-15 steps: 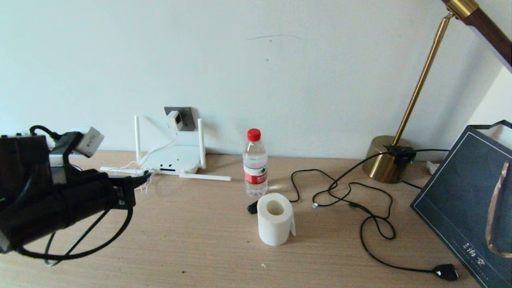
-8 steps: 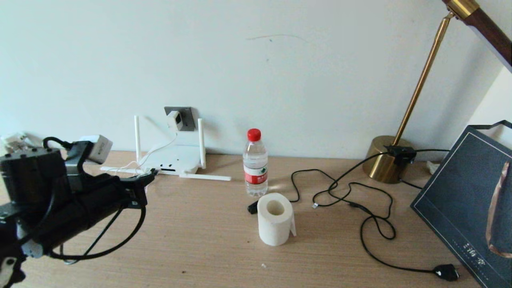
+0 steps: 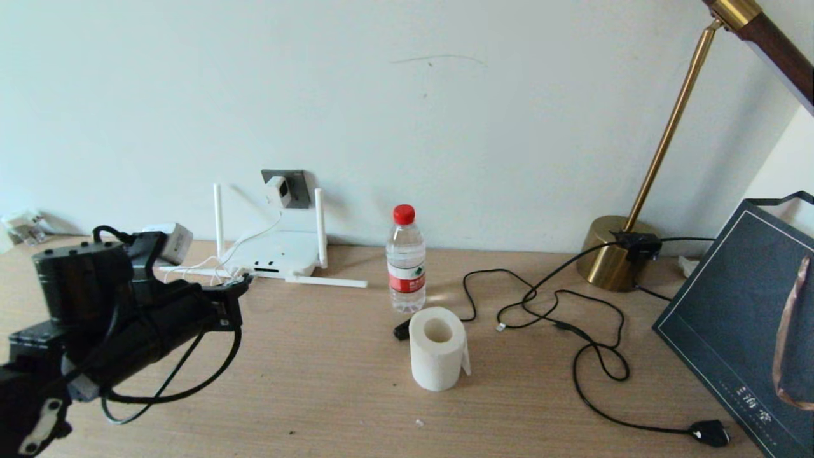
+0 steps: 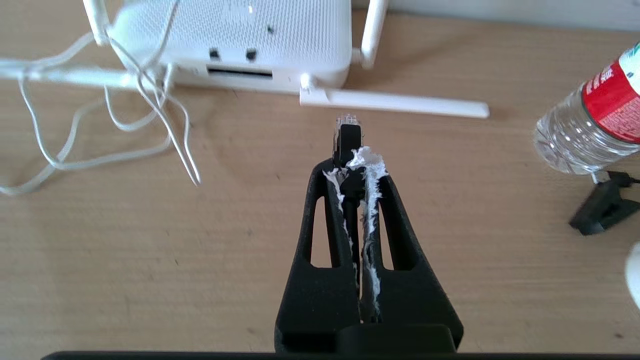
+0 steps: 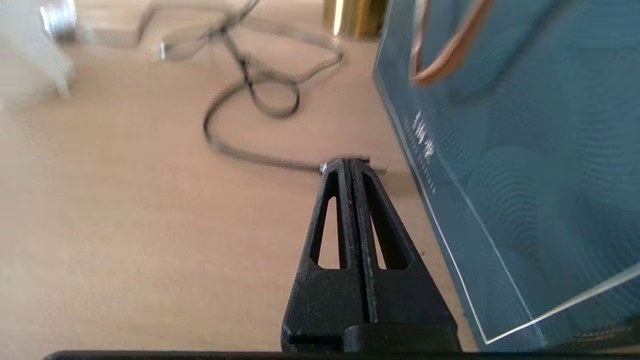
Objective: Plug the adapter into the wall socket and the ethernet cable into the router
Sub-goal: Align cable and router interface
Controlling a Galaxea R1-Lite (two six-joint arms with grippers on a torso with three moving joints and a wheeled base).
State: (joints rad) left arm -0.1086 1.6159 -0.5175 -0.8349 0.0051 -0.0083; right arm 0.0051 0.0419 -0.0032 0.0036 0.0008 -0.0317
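My left gripper is shut on the ethernet cable. The cable's clear-tipped plug sticks out past the fingertips and points at the router. The plug hovers a short way in front of the router's dark ports, just short of a flat-lying antenna. The rest of the black cable hangs in a loop under the arm. The white adapter sits in the wall socket, and its white cord trails to the router. My right gripper is shut and holds nothing, low over the table.
A water bottle and a toilet-paper roll stand right of the router. The lamp base and its black cord lie further right. A dark blue bag stands close beside the right gripper.
My left arm has dropped lower and moved forward to the right. This has brought the ethernet plug closer to the router's front edge. The grip has not changed.
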